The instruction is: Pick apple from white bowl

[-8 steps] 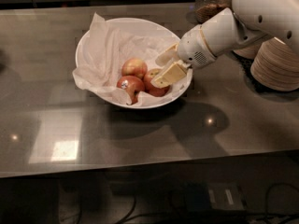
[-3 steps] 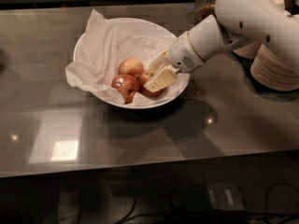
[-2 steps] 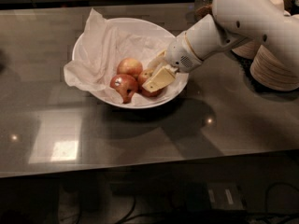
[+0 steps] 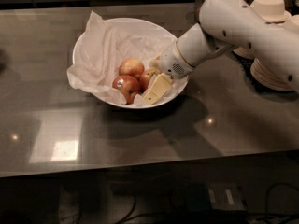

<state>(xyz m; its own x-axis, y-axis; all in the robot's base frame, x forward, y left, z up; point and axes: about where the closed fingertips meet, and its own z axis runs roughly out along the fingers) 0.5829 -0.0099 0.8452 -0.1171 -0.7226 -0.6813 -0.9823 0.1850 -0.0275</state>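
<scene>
Toward the counter's [image 4: 140, 139] far edge, left of centre, three apples [image 4: 131, 67] lie together in the tissue-lined white bowl [image 4: 140, 27]. The gripper [image 4: 153, 78] reaches into the bowl from the right, fingers [image 4: 157, 88] spread to either side of the rightmost apple [image 4: 145, 77]; contact cannot be confirmed. Stacked beige paper bowls [image 4: 268, 76] stand near the far right corner.

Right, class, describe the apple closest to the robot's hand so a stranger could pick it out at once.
On the table find the white bowl lined with tissue. Of three apples inside, it is the rightmost apple, partly hidden by the robot's hand in the bowl, unlike the yellower apple and redder apple left of it.
</scene>
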